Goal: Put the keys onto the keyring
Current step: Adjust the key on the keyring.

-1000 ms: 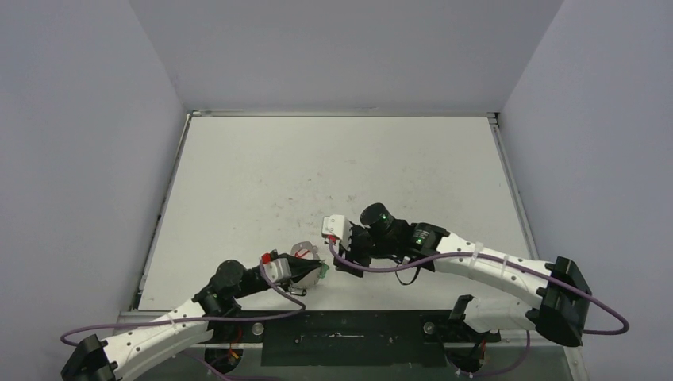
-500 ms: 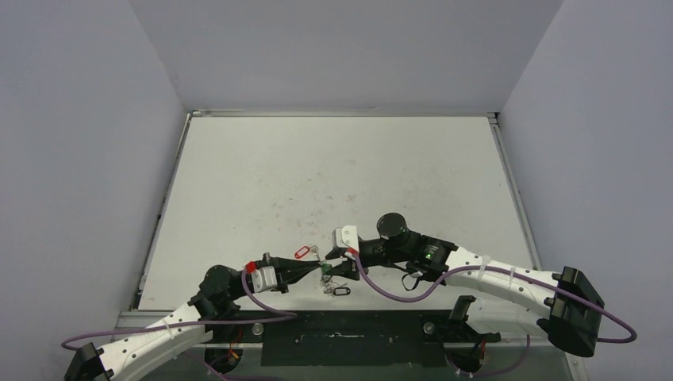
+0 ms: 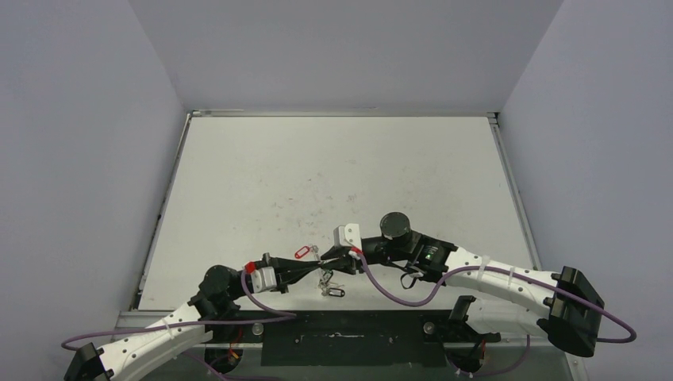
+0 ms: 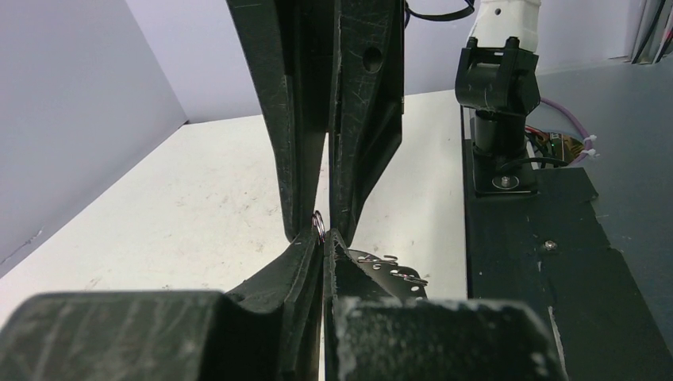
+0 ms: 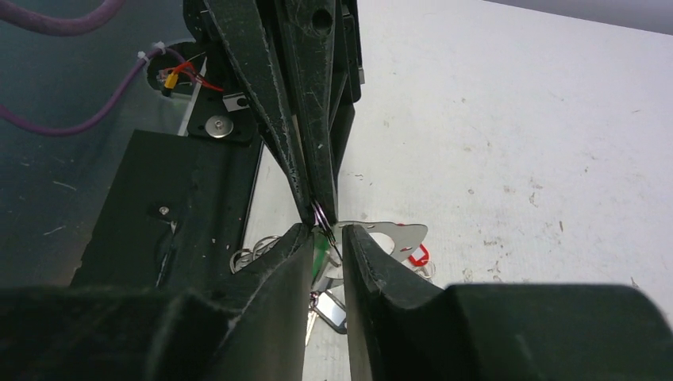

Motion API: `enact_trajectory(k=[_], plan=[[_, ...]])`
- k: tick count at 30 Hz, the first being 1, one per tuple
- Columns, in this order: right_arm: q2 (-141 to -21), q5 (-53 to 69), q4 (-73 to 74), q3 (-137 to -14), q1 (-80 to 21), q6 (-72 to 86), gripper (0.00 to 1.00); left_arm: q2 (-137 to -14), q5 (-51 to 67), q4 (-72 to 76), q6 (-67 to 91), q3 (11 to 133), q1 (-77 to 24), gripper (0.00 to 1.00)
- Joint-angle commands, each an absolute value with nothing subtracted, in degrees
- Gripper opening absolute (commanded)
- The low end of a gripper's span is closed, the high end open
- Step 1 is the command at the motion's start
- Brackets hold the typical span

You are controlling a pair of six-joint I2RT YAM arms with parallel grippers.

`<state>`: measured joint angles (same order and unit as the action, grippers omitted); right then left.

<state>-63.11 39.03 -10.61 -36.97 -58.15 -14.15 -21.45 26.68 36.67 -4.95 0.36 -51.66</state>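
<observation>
Left tool (image 5: 316, 208), pressed together, pinches a small ring (image 4: 317, 225); right tool (image 5: 327, 236), narrowly spread, straddles it. Judged best: close squarely on the wire, without twisting.

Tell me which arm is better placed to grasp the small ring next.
Right. The right gripper has open jaws on either side of the small ring, which the left gripper holds pinched.

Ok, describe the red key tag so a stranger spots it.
Near the white table's front edge, the black left hand and right hand meet tip to tip. Beyond the left hand is a small red plastic tag, the only red one; the black tag is nearer the edge.
</observation>
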Motion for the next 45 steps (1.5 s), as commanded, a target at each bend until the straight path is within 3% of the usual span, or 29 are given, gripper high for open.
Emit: enact_trajectory(k=[1, 6, 13, 17, 19, 24, 31, 38, 45], plan=[[-64.1, 41.4, -12.8, -38.0, -57.8, -15.1, 0.17, -21.4, 27.5, 41.3, -4.3, -2.0, -51.8, 0.0], [-65.0, 42.1, -12.1, -38.3, -57.7, -15.5, 0.0, -21.4, 27.5, 41.3, -4.3, -2.0, -51.8, 0.0], [-64.1, 39.4, -5.9, -40.1, -57.7, -16.8, 0.0, -21.3, 26.6, 40.6, -4.3, -2.0, -51.8, 0.0], [-66.5, 32.9, 8.6, -46.4, -57.7, -17.5, 0.0, -20.5, 23.8, 35.5, -5.3, -0.7, -51.8, 0.23], [-68.5, 30.6, 16.6, -50.1, -57.7, -18.1, 0.0, -20.2, 21.5, 31.2, -6.4, -0.3, -51.8, 0.28], [-73.4, 24.5, 30.7, -57.4, -58.2, -18.3, 0.0, -21.8, 19.7, 26.7, -8.8, 2.3, -51.8, 0.3], [-80.9, 16.7, 44.4, -65.4, -62.1, -17.8, 0.0, -30.3, 21.0, 33.9, -9.2, 2.8, -51.8, 0.3], [-81.1, 17.3, 42.6, -65.8, -64.3, -18.1, 0.0, -41.1, 22.4, 44.0, -8.6, 3.3, -51.9, 0.3], [-77.3, 20.6, 36.3, -61.8, -64.4, -19.5, 0.0, -43.2, 27.0, 48.6, -8.6, 2.3, -51.9, 0.31]])
